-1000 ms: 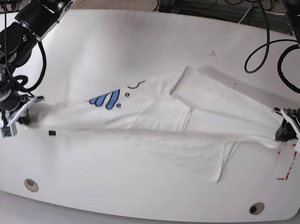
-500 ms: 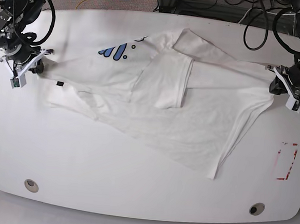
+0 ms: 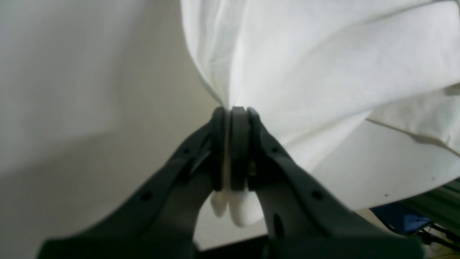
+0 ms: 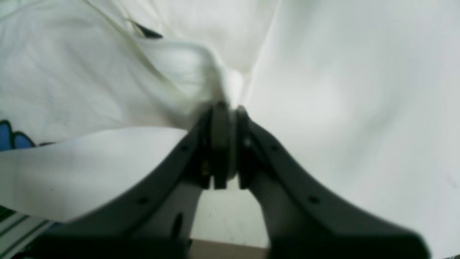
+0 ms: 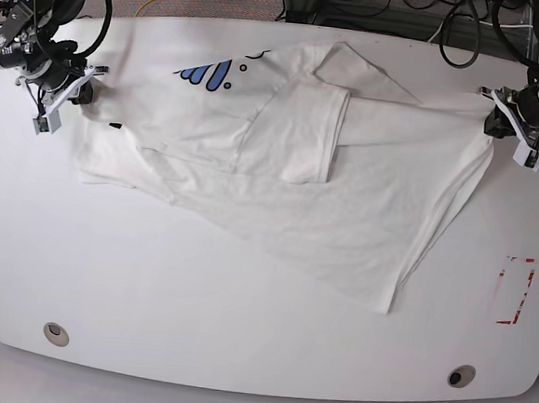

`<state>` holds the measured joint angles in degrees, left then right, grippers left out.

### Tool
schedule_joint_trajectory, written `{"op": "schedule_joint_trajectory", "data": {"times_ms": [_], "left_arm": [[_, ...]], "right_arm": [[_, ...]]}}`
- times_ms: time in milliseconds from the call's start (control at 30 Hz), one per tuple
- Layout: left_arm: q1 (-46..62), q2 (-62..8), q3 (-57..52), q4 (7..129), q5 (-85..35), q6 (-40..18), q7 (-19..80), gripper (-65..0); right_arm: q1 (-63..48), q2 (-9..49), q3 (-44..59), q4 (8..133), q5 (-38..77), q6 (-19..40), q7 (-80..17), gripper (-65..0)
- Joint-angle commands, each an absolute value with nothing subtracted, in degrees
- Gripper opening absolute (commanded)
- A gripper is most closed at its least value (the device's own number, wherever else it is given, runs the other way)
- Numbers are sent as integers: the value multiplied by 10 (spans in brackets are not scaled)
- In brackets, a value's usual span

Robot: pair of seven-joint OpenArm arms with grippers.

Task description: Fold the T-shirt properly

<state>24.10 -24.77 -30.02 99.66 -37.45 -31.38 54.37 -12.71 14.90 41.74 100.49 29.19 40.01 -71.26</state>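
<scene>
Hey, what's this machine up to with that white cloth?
It looks to be folding a T-shirt. The left gripper is closed on one end of it and the right gripper pinches the other end, so the fabric stretches between them. The shirt is unevenly layered over the white table, with a bit of blue print showing. It isn't neatly folded yet.

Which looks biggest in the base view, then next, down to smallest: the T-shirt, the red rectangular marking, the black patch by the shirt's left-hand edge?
1. White T-shirt
2. Red rectangular marking
3. Black patch
</scene>
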Motion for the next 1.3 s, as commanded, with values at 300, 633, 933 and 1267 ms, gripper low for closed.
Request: {"op": "schedule_joint_trajectory", "data": {"times_ms": [300,633,933,1267], "left_arm": [[276,-261,-323,1008,-379,-314,536,-650],[278,-262,-321,1009,-379,-314,539,-494],[276,-262,-322,1010,-379,-314,539,-481],[275,-262,-323,1010,-379,-314,539,-479]], "right_arm": [[-189,158,512,1021,479,400,-728,-195],[-74,162,516,887,494,400,-749,-224],[47,173,502,748,464,400,-729,-225],[82,170,442,679,412,400,-687,-227]]}}
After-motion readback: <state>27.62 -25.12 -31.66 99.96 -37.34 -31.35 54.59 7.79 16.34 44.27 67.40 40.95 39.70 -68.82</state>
